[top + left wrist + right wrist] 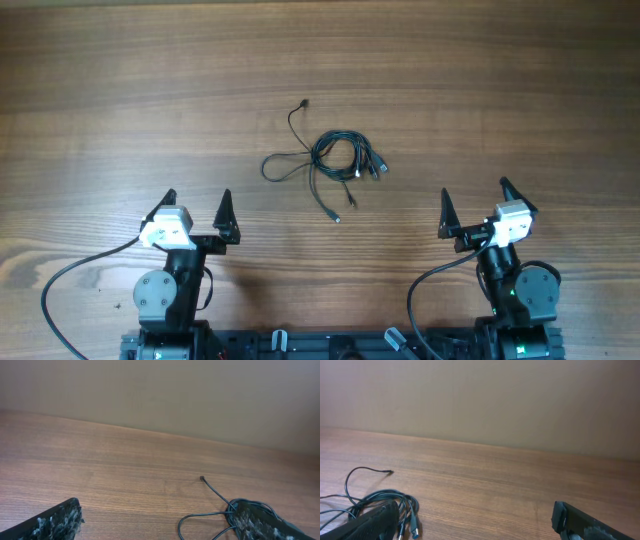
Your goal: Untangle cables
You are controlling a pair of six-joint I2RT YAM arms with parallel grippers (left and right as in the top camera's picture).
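The cables [335, 158] are thin black cords in a tangled coil at the middle of the wooden table, with loose ends trailing up-left, left and down. Several plug ends stick out at the coil's right. My left gripper [196, 204] is open and empty, near the front left, well short of the coil. My right gripper [474, 204] is open and empty, near the front right. In the left wrist view the cables [215, 510] lie by my right finger. In the right wrist view the cables [380, 497] lie at the lower left, partly behind my left finger.
The wooden table [120, 90] runs on all sides of the coil. Thicker black wires [70, 280] loop from both grippers toward the front edge. A plain wall [160, 390] stands behind the table's far edge.
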